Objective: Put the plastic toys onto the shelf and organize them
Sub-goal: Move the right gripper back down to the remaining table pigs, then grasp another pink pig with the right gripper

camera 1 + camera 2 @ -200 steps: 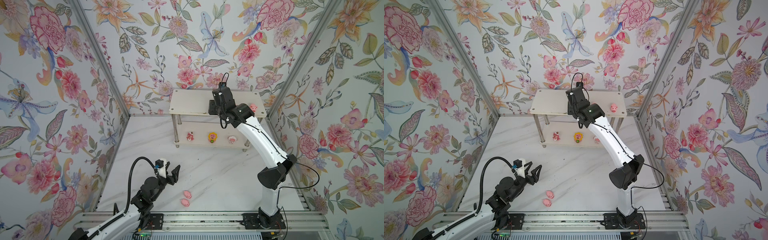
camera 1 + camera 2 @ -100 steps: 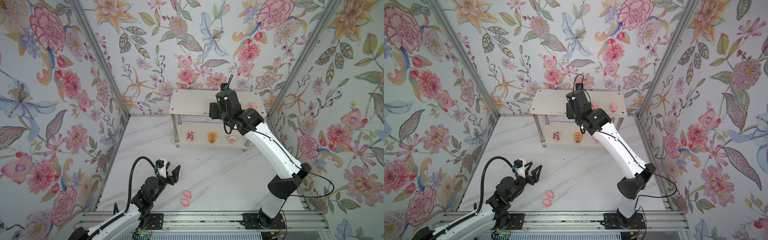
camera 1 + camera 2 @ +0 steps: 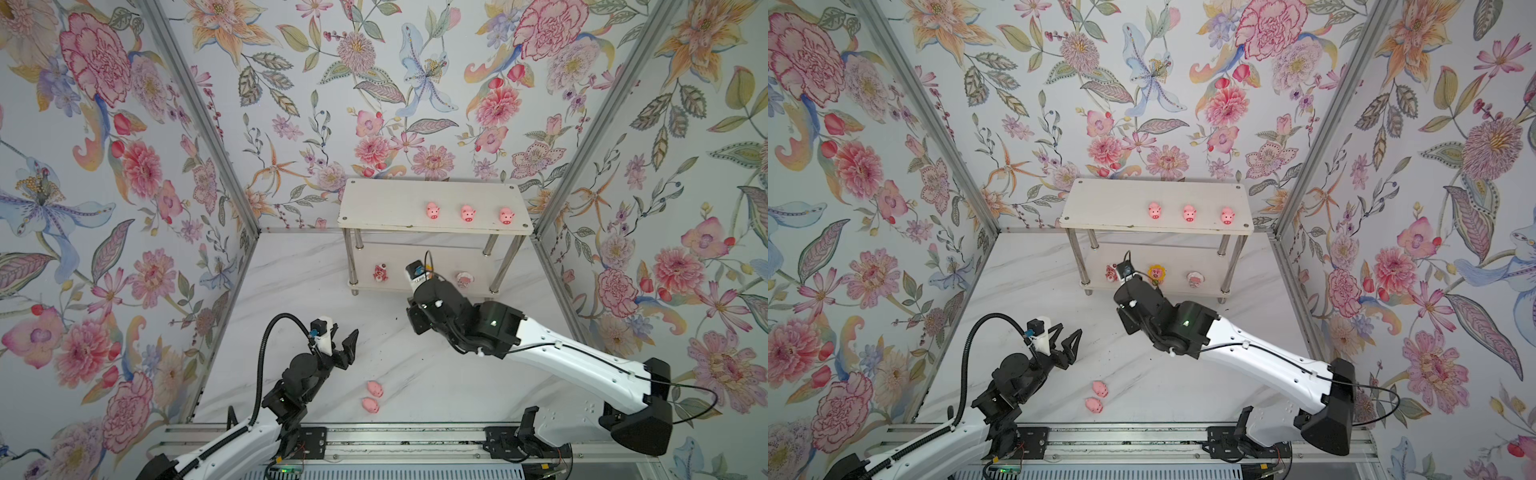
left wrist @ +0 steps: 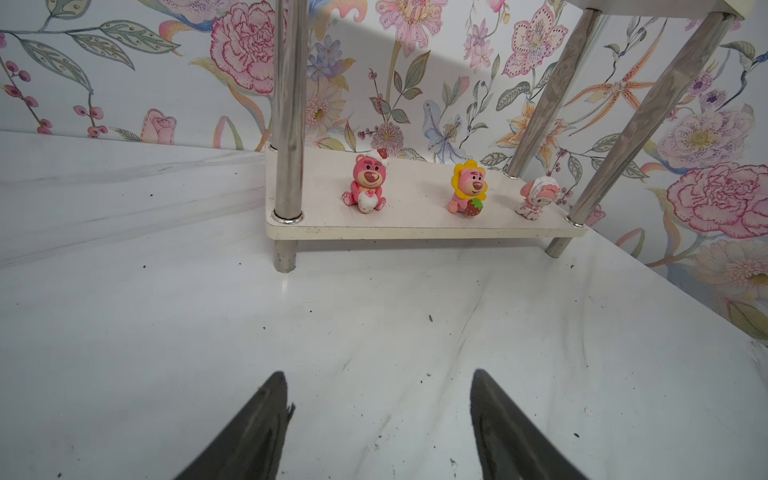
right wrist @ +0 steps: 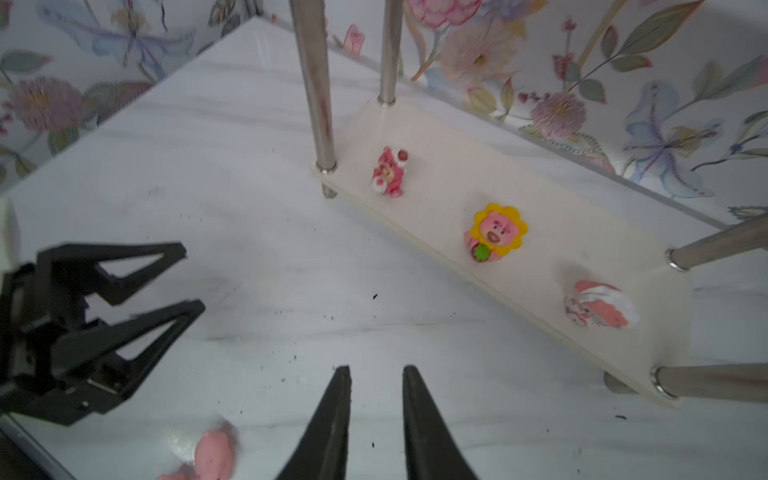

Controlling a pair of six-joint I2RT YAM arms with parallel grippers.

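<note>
The white shelf (image 3: pixel 386 199) stands at the back. Three pink pigs (image 3: pixel 468 213) sit in a row on its top tier. On the lower tier are the red-pink bear (image 4: pixel 365 189), the yellow-petalled toy (image 4: pixel 467 189) and the pink-and-white one (image 4: pixel 532 199). Two more pigs (image 3: pixel 372 396) lie on the floor near the front. My left gripper (image 4: pixel 378 374) hovers open and empty left of them. My right gripper (image 5: pixel 376 370) hangs over the floor in front of the shelf, jaws narrowly apart with nothing between; in both top views its wrist hides it.
Flowered walls close in the marble floor (image 3: pixel 299 291) on three sides. The shelf's chrome legs (image 4: pixel 286 124) stand at its corners. A metal rail (image 3: pixel 374 440) runs along the front edge. My right arm (image 3: pixel 561 361) stretches across the right half of the floor.
My right arm has drawn back from the shelf's top tier and come down toward the floor, uncovering two pigs there. Its jaws have narrowed. The left arm has stayed put.
</note>
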